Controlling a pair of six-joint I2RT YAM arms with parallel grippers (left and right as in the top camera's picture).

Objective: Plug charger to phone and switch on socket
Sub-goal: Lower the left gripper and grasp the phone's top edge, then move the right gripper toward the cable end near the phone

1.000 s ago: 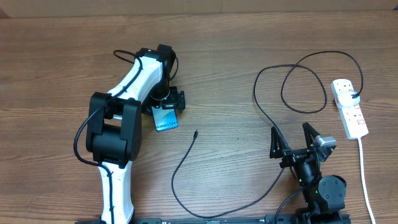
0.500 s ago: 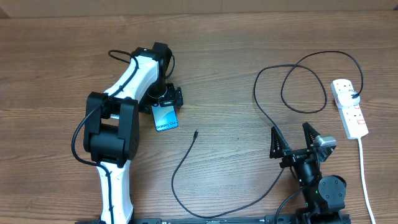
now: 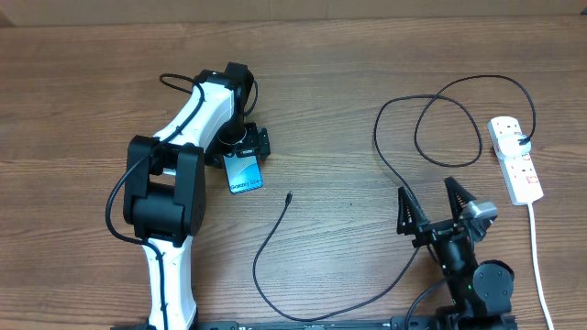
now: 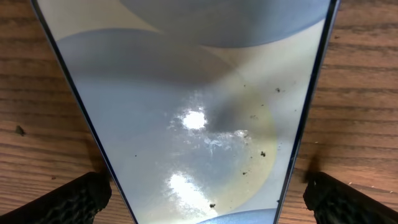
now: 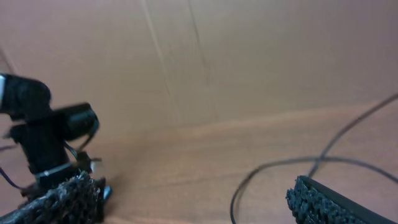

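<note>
The phone (image 3: 244, 174) lies flat on the wooden table, its light blue screen up. My left gripper (image 3: 246, 147) hangs right over its far end. In the left wrist view the phone (image 4: 193, 112) fills the picture and the left gripper (image 4: 205, 202) is open, one finger (image 4: 74, 199) on each side with a small gap to the phone's edges. The charger (image 3: 272, 229) loops across the table, its plug tip (image 3: 288, 196) free just right of the phone. The socket (image 3: 515, 160) lies at the far right. My right gripper (image 3: 427, 197) is open and holds nothing, as the right wrist view (image 5: 193, 205) also shows.
The charger's black plug (image 3: 523, 141) sits in the socket, and a white cord (image 3: 537, 257) runs from the socket toward the front edge. The charger's loops (image 3: 448, 119) lie behind the right gripper, left of the socket. A brown cardboard wall (image 5: 249, 56) stands behind the table.
The left arm has shifted slightly left over the phone's far end. The phone, charger and right gripper are almost where they were.
</note>
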